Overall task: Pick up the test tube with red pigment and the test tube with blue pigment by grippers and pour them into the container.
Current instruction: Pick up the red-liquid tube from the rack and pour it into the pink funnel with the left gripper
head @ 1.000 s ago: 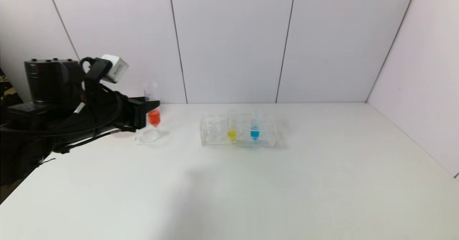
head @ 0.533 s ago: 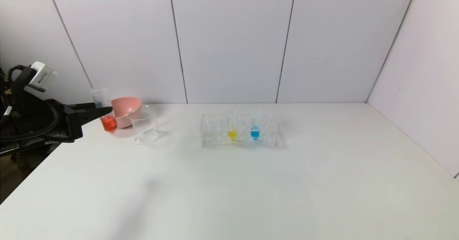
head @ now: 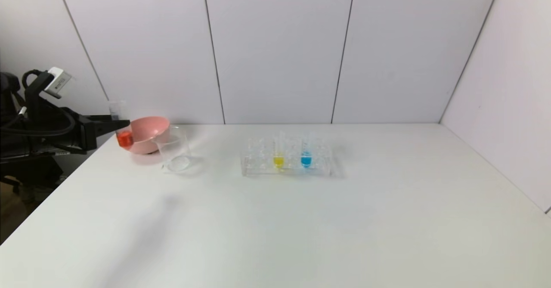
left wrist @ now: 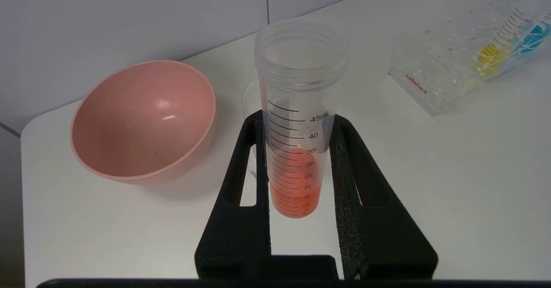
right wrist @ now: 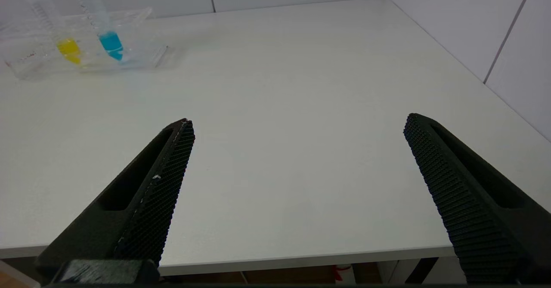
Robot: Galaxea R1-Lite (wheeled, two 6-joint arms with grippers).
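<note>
The left gripper hangs at the bench's far-left edge, its jaws closed on the red tube, which stands upright with its mouth open and the liquid low in its rounded bottom; in the head view the tube shows beside the pink bowl, with the beaker just to the right of the bowl. The step in hand looks like the carry to the pour; to do it well, bring the tube's mouth over the beaker, not the bowl, keep it upright until the lip is past the rim, then tilt slowly so the stream stays inside. The blue tube waits in the rack next to a yellow one. The right gripper idles near the bench's front edge, jaws wide and empty.
</note>
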